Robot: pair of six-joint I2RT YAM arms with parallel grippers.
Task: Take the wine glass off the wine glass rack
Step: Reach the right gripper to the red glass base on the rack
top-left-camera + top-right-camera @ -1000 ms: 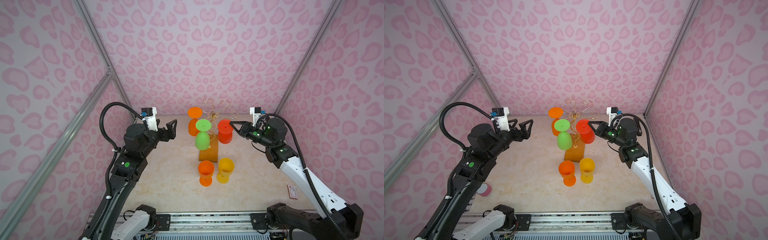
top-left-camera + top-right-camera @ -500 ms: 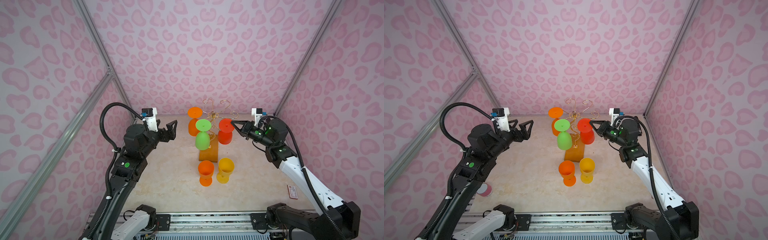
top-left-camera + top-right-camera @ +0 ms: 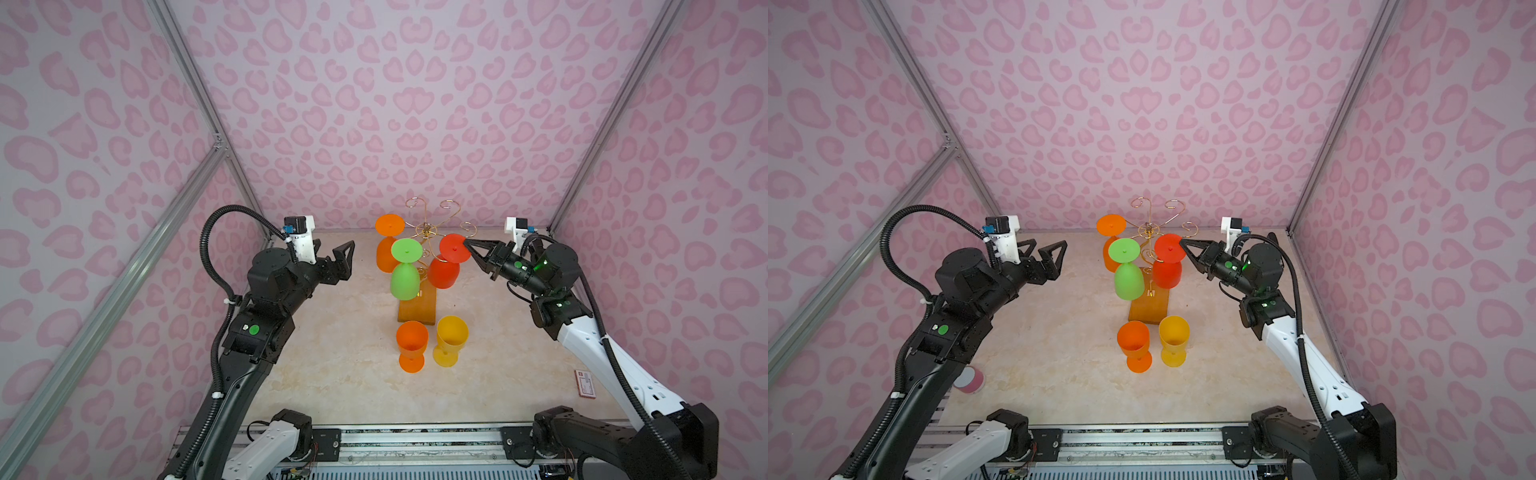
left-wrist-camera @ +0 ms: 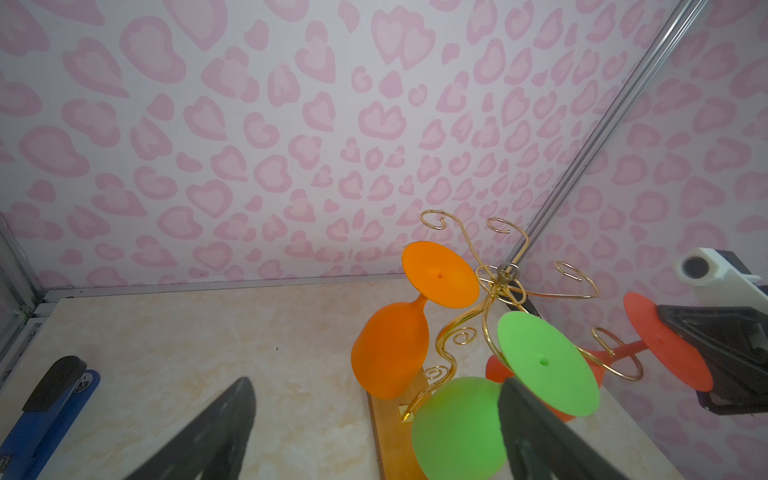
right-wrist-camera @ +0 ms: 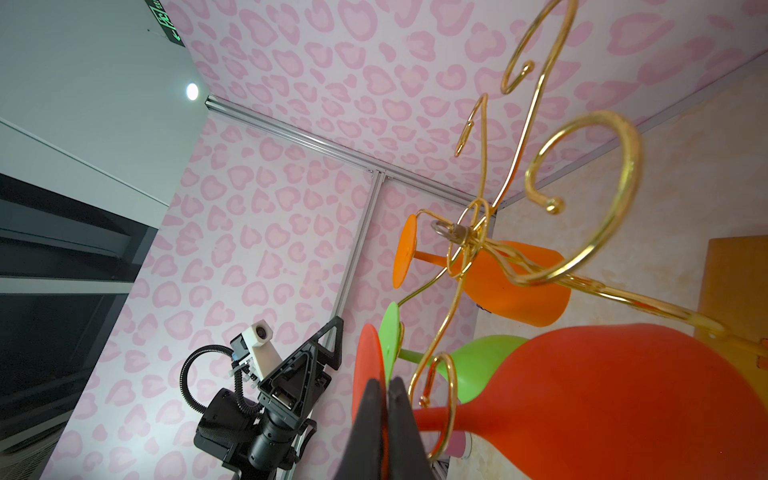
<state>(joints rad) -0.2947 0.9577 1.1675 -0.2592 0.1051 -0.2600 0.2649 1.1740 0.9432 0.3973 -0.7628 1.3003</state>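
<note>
My right tool (image 5: pixel 383 392) is clamped edge-on over the thin foot disc of the red wine glass (image 3: pixel 444 272). The glass hangs bowl-down with its stem cradled in a curled arm of the wine glass rack (image 3: pixel 428 227), just beside the green wine glass (image 3: pixel 404 281) and near the orange wine glass (image 3: pixel 386 259). It looks like matte plastic: light, stiff and unlikely to shatter. I judge it smooth enough to pivot in a rim pinch once the bowl's weight swings free. A hold nearer the stem would steady it better. From this grip I should slide it out level through the curl's open side, without dragging the light wire stand. My left tool (image 3: pixel 345 261) hangs spread wide and empty above the tabletop (image 3: pixel 332 365), well apart from the rack.
</note>
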